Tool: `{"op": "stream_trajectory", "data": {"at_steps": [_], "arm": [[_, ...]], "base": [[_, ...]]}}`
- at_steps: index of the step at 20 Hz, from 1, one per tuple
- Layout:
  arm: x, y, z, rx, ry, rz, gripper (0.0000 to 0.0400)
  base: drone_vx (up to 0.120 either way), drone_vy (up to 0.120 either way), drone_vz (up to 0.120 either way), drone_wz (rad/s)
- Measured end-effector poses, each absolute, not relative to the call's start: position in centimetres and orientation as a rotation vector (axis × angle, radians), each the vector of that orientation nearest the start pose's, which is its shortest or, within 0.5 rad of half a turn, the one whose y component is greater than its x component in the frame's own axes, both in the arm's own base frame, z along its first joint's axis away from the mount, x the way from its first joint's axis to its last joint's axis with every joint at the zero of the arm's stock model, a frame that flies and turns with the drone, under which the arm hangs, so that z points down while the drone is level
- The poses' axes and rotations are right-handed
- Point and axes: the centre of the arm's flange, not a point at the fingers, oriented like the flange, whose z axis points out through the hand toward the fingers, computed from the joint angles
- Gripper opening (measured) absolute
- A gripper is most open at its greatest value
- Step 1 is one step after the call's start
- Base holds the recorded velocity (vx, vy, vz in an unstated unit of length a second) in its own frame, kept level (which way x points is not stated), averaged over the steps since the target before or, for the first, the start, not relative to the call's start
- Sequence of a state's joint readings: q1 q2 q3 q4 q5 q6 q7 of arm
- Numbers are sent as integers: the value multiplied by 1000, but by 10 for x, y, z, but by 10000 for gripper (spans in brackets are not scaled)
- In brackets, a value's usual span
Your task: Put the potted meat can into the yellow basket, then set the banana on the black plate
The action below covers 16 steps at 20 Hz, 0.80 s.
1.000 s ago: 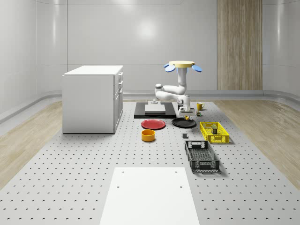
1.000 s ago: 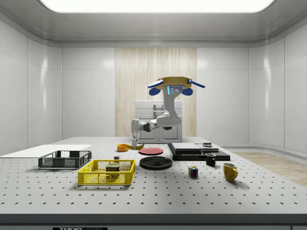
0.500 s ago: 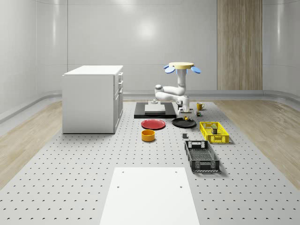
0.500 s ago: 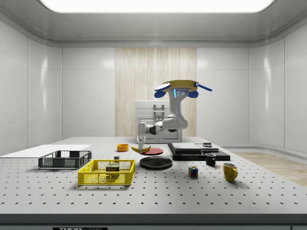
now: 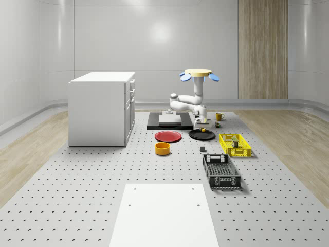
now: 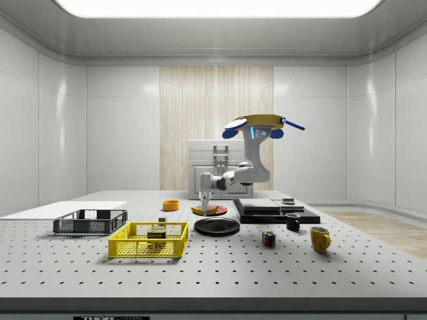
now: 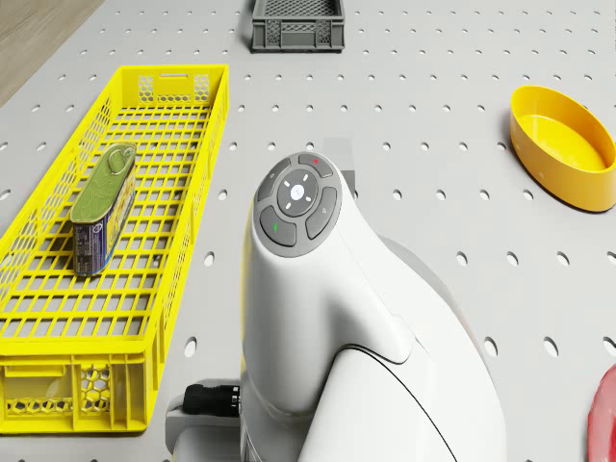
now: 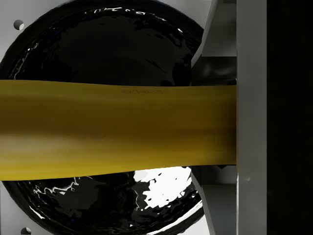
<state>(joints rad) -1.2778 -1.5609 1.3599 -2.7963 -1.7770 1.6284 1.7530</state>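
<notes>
Your drone (image 6: 261, 123) hovered over the table while the claw (image 6: 206, 207) gripped the banana (image 8: 117, 129) above the black plate (image 6: 217, 227). The can (image 7: 102, 207) lay in the yellow basket (image 7: 207, 125); the red plate (image 5: 168, 136) sat just beside the black one, with open floor around.

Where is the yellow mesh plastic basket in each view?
Whole-scene view: the yellow mesh plastic basket sits to this view's right of the round black plate.
Side view: this view's front left, nearer than the plate.
Drone view: beside the white arm, basket.
Shared landmark: the potted meat can inside it.
</notes>
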Motion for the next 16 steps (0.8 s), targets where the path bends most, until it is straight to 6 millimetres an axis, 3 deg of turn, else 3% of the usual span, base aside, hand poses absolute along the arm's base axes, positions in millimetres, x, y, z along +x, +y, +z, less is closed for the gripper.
{"op": "stream_trajectory", "data": {"at_steps": [8, 16], "arm": [[329, -6, 501, -5, 3, 813, 198], [329, -6, 524, -5, 3, 814, 198]], "base": [[-120, 0, 0, 0], [0, 0, 0, 0]]}}
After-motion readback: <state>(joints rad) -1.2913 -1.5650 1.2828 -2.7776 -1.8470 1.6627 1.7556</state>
